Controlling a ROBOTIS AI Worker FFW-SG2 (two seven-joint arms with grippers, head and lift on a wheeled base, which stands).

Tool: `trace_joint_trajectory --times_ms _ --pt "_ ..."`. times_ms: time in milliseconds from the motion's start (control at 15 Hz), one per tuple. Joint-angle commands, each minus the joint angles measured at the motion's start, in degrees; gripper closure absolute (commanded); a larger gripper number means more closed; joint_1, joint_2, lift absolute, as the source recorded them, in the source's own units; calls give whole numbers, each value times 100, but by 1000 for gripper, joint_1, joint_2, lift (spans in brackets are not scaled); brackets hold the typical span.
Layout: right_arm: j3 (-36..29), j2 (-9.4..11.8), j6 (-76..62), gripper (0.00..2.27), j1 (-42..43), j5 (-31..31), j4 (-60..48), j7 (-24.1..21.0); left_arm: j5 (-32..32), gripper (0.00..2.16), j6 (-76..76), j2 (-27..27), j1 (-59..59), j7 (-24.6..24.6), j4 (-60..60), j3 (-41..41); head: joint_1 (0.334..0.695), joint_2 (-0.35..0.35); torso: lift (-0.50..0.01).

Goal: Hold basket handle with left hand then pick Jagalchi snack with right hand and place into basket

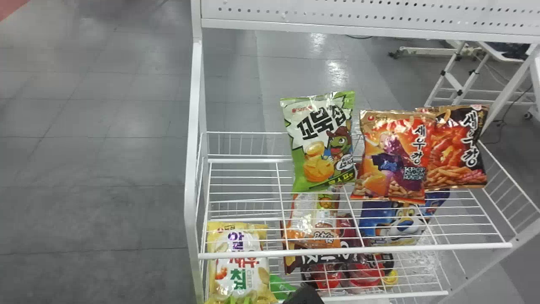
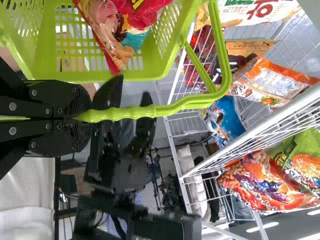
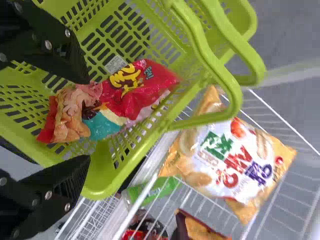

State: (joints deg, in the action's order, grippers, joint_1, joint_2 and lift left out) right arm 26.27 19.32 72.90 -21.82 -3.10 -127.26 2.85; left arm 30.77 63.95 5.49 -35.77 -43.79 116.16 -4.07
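Grey tiled floor [image 1: 105, 126] behind; white wire rack [image 1: 354, 252] from twelve to five o'clock in the head view, perforated white metal panel [image 1: 367, 10] at one o'clock. Upper tier, toward three o'clock, nearest the centre first: green-and-white snack bag [image 1: 322, 143], orange-red snack bag [image 1: 392, 156], black-and-orange snack bag [image 1: 460, 147]. Lower down: orange-and-brown snack bag [image 1: 316, 219] at five o'clock, blue snack bag [image 1: 398, 226] at four, yellow-and-white chip bag [image 1: 240, 261] between six and seven.

Left gripper [image 2: 90, 114]: jaws pinching the ridged lime-green plastic handle [image 2: 145, 112] of the slotted lime-green plastic basket [image 3: 111, 186].

Right gripper [image 1: 303, 295]: at the lower edge of the head view, just past six o'clock toward five. Its own wrist view has the jaws spread wide, nothing pinched, over the basket's interior.

Jagalchi snack [image 3: 135, 92], a glossy red bag with yellow lettering and a teal patch: lying inside the basket, beyond the tips of the right gripper's jaws. Contact between the jaws and bag: none seen.
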Motion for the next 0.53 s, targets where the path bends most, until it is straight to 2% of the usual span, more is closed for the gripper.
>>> trace_joint_trajectory --times_ms 0,133,267,467 --pt "-412 11 -139 63 -384 20 -545 -48 8 1868 0 13 0 -7 3 -6 695 -162 -10" --pt "-781 11 -526 63 -780 -59 -1090 -206 8 1868 0 13 0 2 -6 -6 695 -199 -10" --pt "-1001 11 -1545 63 -1096 -130 -1380 -399 17 1868 -18 -13 0 -7 -41 -6 695 -215 -10" --pt "-1177 -42 -3145 63 -1342 -367 -1362 -821 17 1872 -35 -40 0 -25 -85 -6 695 -202 -10"
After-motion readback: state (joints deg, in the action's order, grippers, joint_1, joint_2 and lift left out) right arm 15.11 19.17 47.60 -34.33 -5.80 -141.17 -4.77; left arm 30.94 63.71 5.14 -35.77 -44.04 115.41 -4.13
